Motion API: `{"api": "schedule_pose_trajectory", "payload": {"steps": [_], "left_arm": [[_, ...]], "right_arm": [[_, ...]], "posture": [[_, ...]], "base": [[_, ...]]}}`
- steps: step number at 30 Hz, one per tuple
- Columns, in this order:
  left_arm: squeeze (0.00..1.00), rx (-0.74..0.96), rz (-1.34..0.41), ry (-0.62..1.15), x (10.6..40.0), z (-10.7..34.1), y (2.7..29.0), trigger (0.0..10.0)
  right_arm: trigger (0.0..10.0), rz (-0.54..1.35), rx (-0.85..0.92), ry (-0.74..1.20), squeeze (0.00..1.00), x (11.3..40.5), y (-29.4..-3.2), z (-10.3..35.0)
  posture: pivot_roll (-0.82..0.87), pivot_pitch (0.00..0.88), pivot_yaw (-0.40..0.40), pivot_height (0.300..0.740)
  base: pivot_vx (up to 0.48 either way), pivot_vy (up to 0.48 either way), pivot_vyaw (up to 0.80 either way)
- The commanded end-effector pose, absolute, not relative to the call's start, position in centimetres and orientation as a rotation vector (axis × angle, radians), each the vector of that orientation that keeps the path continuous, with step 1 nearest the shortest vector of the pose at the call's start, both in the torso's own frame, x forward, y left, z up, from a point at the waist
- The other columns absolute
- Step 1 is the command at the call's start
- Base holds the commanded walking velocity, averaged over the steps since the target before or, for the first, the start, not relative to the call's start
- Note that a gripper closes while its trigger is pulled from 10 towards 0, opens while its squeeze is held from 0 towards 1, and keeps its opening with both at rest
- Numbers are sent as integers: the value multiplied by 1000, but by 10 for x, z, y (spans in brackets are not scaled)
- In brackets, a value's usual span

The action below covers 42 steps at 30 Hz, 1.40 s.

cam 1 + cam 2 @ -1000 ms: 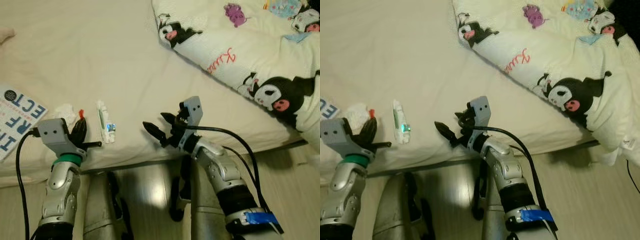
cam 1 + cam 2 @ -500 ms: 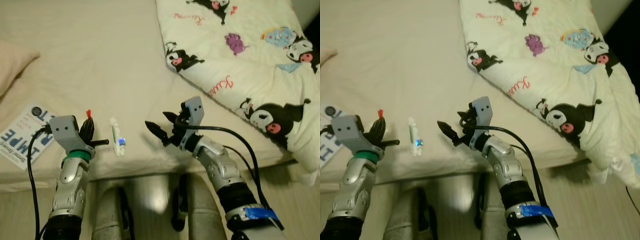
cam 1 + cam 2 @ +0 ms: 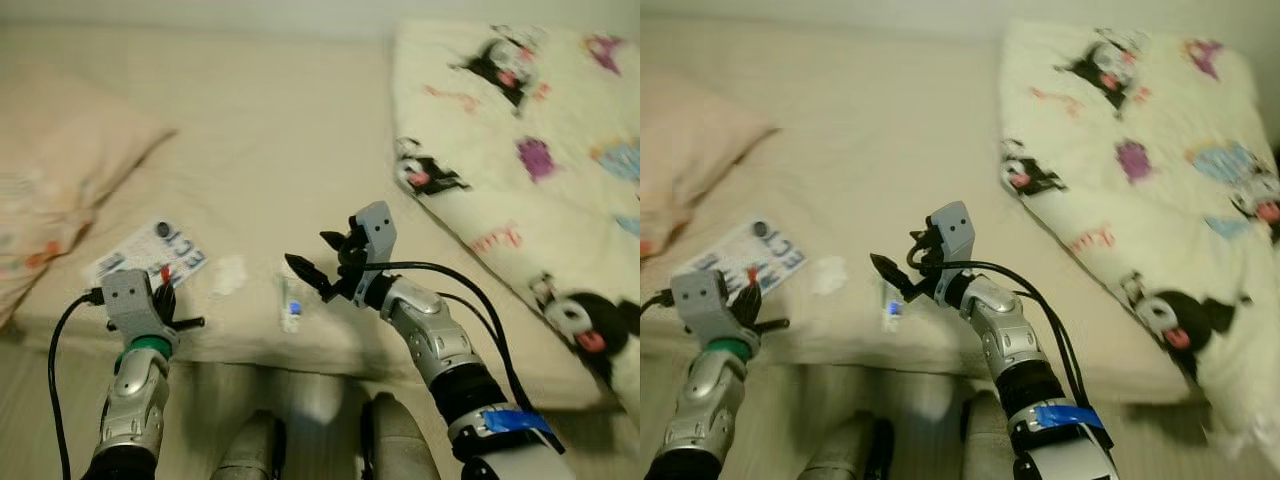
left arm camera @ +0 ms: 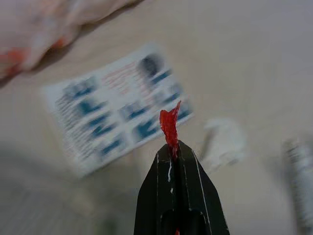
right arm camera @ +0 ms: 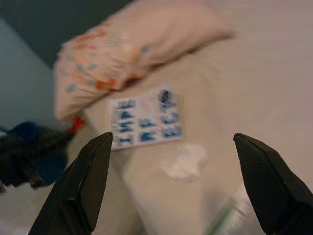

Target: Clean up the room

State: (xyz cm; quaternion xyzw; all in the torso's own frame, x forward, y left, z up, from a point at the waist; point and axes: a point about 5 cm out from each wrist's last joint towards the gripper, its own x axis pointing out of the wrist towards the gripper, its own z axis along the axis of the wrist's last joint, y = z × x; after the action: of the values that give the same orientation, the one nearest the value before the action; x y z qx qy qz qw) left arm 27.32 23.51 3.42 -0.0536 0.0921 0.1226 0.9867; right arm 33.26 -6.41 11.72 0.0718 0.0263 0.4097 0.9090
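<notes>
While the left gripper (image 3: 165,295) is pinching a red scrap (image 4: 169,125), the right gripper (image 3: 322,265) is hanging spread wide just beside the wrapper (image 3: 289,304) on the bed (image 3: 280,130).

With its long axis running roughly away from the robot toward the far side of the bed, the thin white wrapper is lying near the bed's front edge, between the two arms and much nearer the right gripper, just below and to the left of its fingertips, so that arm is looking like the one to take it, turning its fingers to close across the narrow width. Further left, a crumpled white tissue (image 3: 228,274) and a printed booklet (image 3: 148,253) are resting beside the pillow (image 3: 50,185), just ahead of the occupied left gripper, while the patterned quilt (image 3: 530,150) is lying well apart on the right.
</notes>
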Motion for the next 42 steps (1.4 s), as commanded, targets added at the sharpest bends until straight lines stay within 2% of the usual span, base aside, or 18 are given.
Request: {"api": "schedule_pose_trajectory", "payload": {"steps": [1, 3, 14, 20, 25, 30, 36, 42], "left_arm": [[0, -103, 275, 279, 256, 12, 240, 10000], [0, -99, 285, 351, 242, -6, 243, 10000], [0, -110, 296, 528, 215, -40, 241, 10000], [0, -111, 273, 562, 212, -46, 237, 10000], [0, -105, 206, 583, 213, -49, 227, 10000], [0, -106, 219, 580, 216, -48, 226, 10000], [0, -133, 234, 567, 222, -45, 226, 10000], [0, -137, 204, 549, 226, -43, 221, 10000]], "right_arm": [[10000, 852, 165, 86, 0, 327, -64, 106], [10000, 852, 167, 78, 0, 329, -64, 106], [10000, 786, 147, 112, 0, 334, -71, 96], [10000, 744, 146, 133, 0, 335, -74, 91], [10000, 653, 127, 174, 0, 339, -81, 84], [10000, 615, 132, 195, 0, 340, -85, 80], [10000, 576, 112, 227, 0, 340, -87, 74], [10000, 513, 48, 258, 0, 342, -92, 70]], "posture": [[-65, 106, 53, 672], [-69, 100, 54, 672], [-74, 68, 52, 672], [-79, 59, 57, 672], [-85, 57, 66, 672], [-88, 58, 68, 672], [-93, 62, 67, 672], [-91, 77, 64, 672]], "base": [[0, 0, 763], [0, 0, 763], [0, 0, 759], [0, 0, 735], [0, -294, 0], [0, -468, 0], [0, 0, -707], [0, 0, 0]]}}
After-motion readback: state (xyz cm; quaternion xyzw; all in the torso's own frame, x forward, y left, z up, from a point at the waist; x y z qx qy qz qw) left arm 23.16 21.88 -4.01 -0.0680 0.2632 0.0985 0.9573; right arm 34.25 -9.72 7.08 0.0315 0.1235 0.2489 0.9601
